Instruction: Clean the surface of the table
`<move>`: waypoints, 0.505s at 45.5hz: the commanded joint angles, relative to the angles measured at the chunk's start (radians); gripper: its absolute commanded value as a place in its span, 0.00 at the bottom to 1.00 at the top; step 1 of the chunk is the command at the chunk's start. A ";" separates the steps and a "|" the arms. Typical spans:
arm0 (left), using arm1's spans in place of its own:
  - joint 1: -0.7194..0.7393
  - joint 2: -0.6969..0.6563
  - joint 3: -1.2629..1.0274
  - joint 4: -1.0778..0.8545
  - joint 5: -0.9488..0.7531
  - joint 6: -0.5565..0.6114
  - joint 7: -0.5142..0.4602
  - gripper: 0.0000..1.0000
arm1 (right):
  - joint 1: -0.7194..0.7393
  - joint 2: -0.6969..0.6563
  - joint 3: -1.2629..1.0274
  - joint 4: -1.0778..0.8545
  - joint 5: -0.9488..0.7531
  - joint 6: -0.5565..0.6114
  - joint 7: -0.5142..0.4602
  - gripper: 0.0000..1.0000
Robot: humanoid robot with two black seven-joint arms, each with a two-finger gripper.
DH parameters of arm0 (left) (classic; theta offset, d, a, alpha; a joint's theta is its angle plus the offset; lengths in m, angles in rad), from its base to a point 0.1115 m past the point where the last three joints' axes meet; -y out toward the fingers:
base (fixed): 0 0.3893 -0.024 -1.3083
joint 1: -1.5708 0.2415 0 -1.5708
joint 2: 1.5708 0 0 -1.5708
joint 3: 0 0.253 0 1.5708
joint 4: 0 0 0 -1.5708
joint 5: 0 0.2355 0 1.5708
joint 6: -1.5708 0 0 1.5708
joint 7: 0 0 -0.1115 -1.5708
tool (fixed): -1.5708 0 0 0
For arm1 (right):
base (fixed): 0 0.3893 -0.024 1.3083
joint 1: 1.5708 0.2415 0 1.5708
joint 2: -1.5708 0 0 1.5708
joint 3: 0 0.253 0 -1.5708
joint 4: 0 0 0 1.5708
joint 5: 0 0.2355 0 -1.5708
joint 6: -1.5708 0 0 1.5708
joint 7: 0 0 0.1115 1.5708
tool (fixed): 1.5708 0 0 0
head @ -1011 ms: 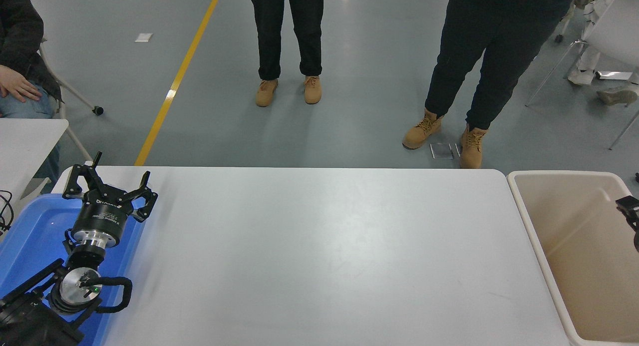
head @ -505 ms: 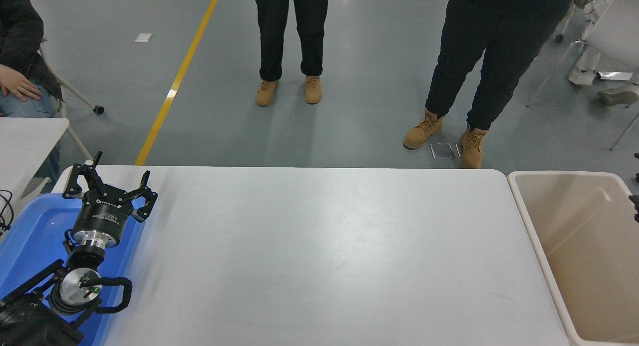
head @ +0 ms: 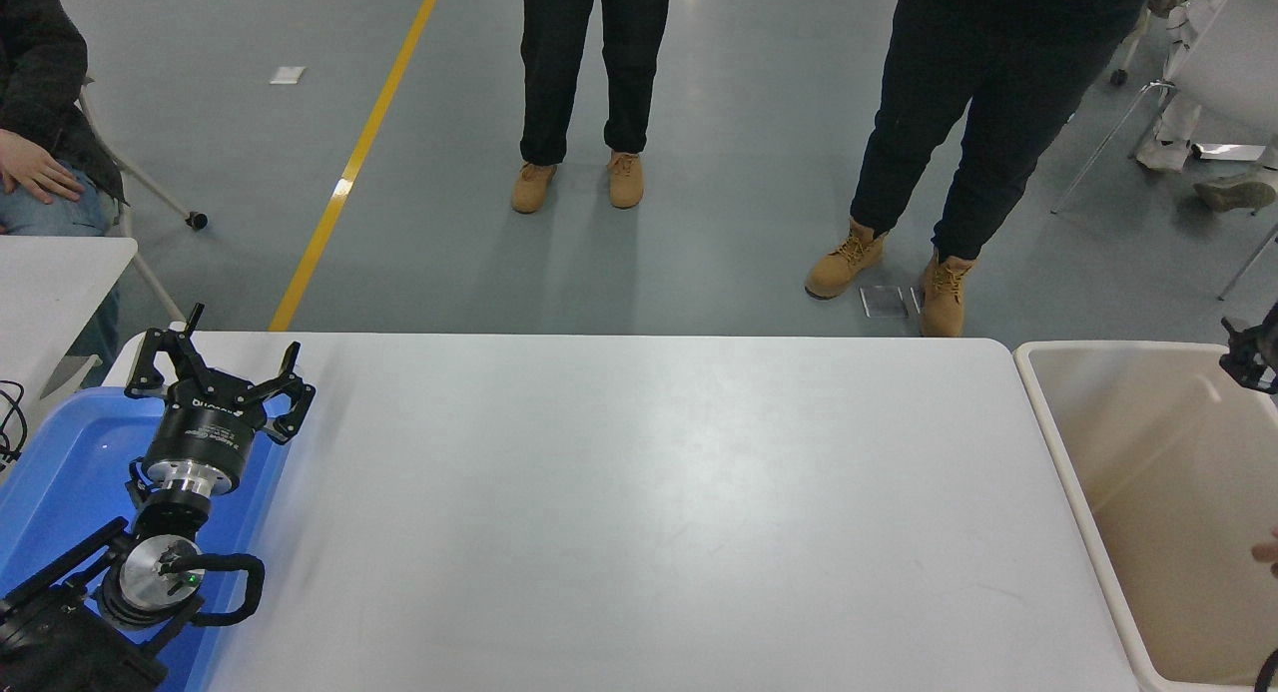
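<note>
While the left gripper (head: pixel 222 376) sits parked over the blue tray (head: pixel 60 472) at the lower left, jaws spread and holding nothing, the worktop (head: pixel 639 512) stretches across the middle of the view and shows no litter on it, so the clearing looks all but done. Off to the right, the beige bin (head: pixel 1118 562) stands just beside the worktop's end, and only a dark sliver of the right gripper (head: pixel 1250 357) pokes in above the bin's far rim; whether its jaws are spread I cannot tell. Next move, I'd judge: simply park that arm
</note>
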 commanded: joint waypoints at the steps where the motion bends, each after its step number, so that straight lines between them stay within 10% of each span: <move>1: 0.000 0.000 0.000 0.000 0.000 0.000 0.000 0.99 | -0.018 0.003 0.015 0.091 0.139 -0.013 0.000 0.99; 23: 0.000 0.000 0.000 0.000 0.000 0.000 0.000 0.99 | -0.107 0.070 0.127 0.276 0.202 -0.015 0.009 0.98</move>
